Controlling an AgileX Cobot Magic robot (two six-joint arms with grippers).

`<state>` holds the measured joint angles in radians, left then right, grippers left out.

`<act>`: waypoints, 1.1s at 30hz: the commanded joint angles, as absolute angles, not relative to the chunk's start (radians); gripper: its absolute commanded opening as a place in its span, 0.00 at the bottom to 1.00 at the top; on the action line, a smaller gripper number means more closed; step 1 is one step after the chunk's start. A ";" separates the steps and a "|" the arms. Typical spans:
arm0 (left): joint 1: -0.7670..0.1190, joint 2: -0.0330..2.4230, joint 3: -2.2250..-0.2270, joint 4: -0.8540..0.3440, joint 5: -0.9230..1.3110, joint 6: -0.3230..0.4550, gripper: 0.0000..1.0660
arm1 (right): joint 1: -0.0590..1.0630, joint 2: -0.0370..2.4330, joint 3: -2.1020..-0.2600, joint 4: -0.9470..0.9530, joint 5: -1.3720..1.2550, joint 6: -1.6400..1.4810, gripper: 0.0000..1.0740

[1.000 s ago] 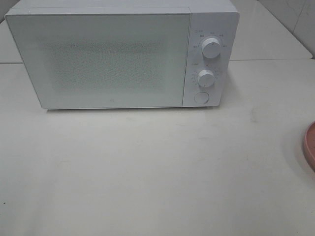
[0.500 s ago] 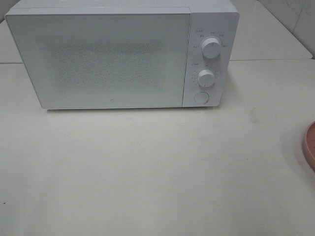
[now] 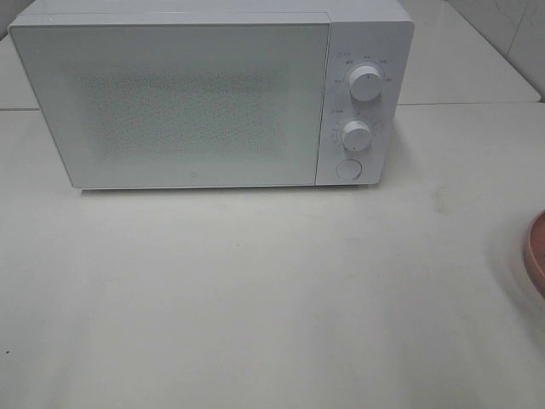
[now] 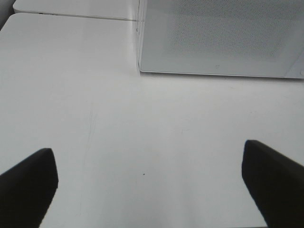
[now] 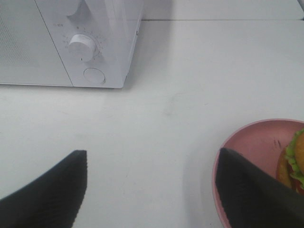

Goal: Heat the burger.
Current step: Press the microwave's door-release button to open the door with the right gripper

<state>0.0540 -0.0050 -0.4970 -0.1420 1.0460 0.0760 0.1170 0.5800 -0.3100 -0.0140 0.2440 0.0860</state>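
Two grippers hang open and empty above the white table, and only one is placed to reach the burger. The burger sits on the pink plate, of which the high camera catches only a sliver at the far right edge of the table, well apart from the microwave at the back. That is the right arm's side. In the right wrist view, the right gripper has its jaws spread wide over bare table, with one dark finger crossing in front of the plate's near rim. The burger therefore lies off to the outer side of that finger, not between the jaws. The left gripper is likewise spread wide. It faces the microwave's left front corner across an open stretch of table, with the plate nowhere in its view. The right arm is plainly the nearer one, and I judge it would have to shift outward to centre the jaws on the plate or bun. Only a slice of bun and green lettuce shows. From that slice the burger looks round, with no long axis to align to. The plate holds nothing else that can be seen. The microwave's door is closed flush, and its speckled panel hides whatever is inside. It would have to be opened, perhaps with the round button below the two knobs.
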 commanded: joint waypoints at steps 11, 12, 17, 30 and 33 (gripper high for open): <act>0.056 -0.027 -0.494 -0.144 1.036 0.076 0.92 | 0.112 0.853 -0.303 -0.013 -0.124 0.093 0.69; 0.056 -0.027 -0.494 -0.144 1.036 0.076 0.92 | 0.112 0.874 -0.303 -0.013 -0.159 0.093 0.69; 0.056 -0.027 -0.494 -0.144 1.036 0.076 0.92 | 0.112 0.969 -0.303 -0.013 -0.323 0.093 0.69; 0.056 -0.027 -0.494 -0.144 1.036 0.076 0.92 | 0.112 1.191 -0.303 -0.013 -0.647 0.093 0.69; 0.056 -0.027 -0.494 -0.144 1.036 0.076 0.92 | 0.112 1.251 -0.304 -0.013 -0.722 0.093 0.69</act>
